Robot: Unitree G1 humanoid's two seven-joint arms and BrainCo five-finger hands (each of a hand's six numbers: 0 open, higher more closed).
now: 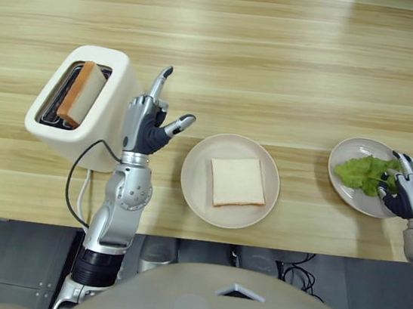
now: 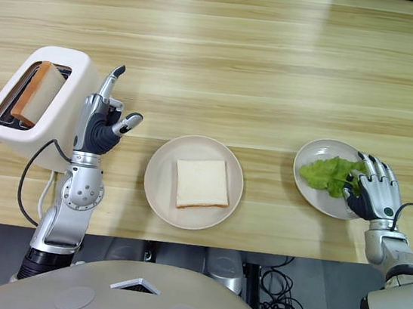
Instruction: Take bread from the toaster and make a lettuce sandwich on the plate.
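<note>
A white toaster [image 1: 91,105] stands at the left with one slice of bread [image 1: 83,92] sticking up from its slot. My left hand [image 1: 150,120] is raised just right of the toaster, mostly closed and empty. A beige plate [image 1: 194,187] in the middle carries a slice of white bread [image 1: 237,181]. At the right, green lettuce [image 1: 364,172] lies on a smaller plate [image 1: 344,153]. My right hand [image 1: 407,189] rests over that plate's right side, its fingers curled onto the lettuce's edge.
The toaster's white cord [image 1: 75,183] runs down over the table's front edge [image 1: 255,245]. Bare wooden tabletop [image 1: 266,48] stretches behind all the objects.
</note>
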